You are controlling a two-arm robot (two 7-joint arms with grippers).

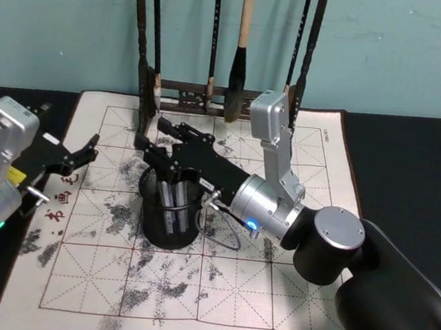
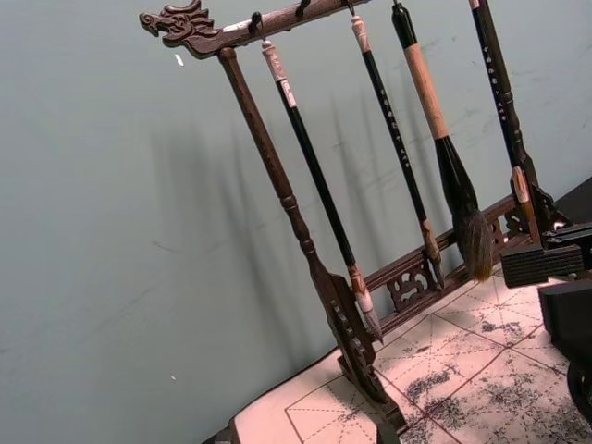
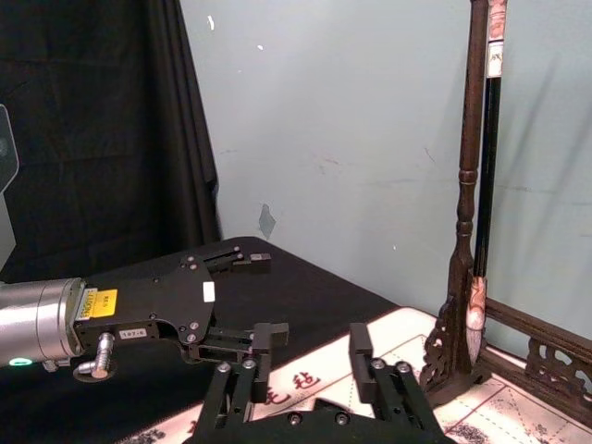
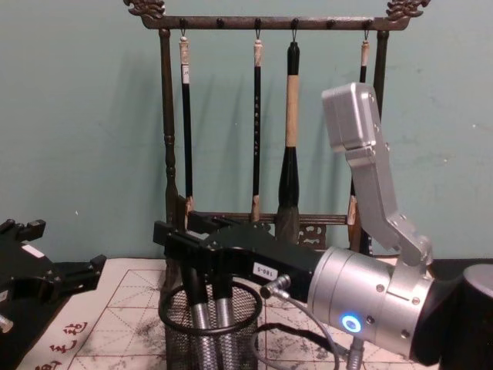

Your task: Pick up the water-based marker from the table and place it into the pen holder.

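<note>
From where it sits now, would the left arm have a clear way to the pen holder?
Probably not: the right gripper and its arm hang right over the pen holder, blocking the top, while the left gripper waits open off to its side.

Black wire-mesh pen holder (image 1: 169,221), dark carved wooden brush rack (image 4: 166,116), ink-stained paper mat (image 1: 215,284)
</note>
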